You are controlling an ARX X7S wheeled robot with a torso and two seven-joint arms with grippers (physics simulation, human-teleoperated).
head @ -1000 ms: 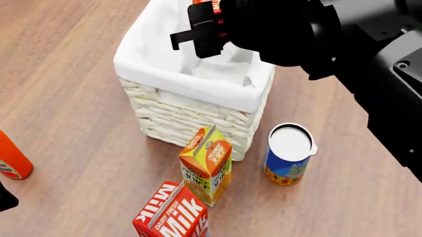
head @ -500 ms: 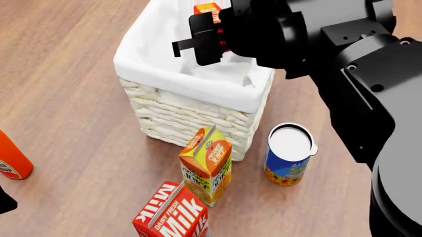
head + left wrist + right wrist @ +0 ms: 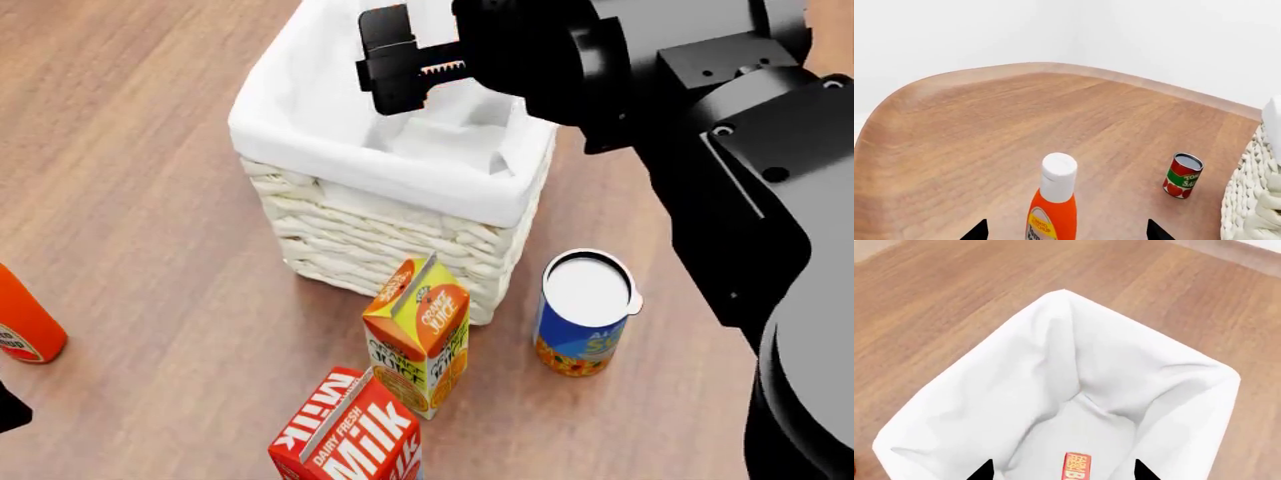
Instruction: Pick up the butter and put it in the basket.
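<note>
The butter (image 3: 1076,466), a small red box with pale lettering, lies on the cloth at the bottom of the basket (image 3: 954,405), free of my fingers. It is hidden in the head view. The tall white wicker basket (image 3: 387,170) stands at the table's middle, and its woven wall also shows in the left wrist view (image 3: 1254,200). My right gripper (image 3: 400,62) hangs over the basket's opening, open and empty; in its wrist view (image 3: 1062,471) the butter lies below, between the two tips. My left gripper (image 3: 1066,232) is open and empty, low at the head view's left edge (image 3: 7,405).
An orange juice carton (image 3: 418,335), a red milk carton (image 3: 350,435) and a blue can with a white lid (image 3: 585,312) stand in front of the basket. An orange ketchup bottle (image 3: 1053,205) stands just ahead of my left gripper, a tomato sauce can (image 3: 1183,175) beyond it.
My right gripper has opened and let go of the butter, which has dropped from between the fingers to the bottom of the basket. The left arm has not moved.
</note>
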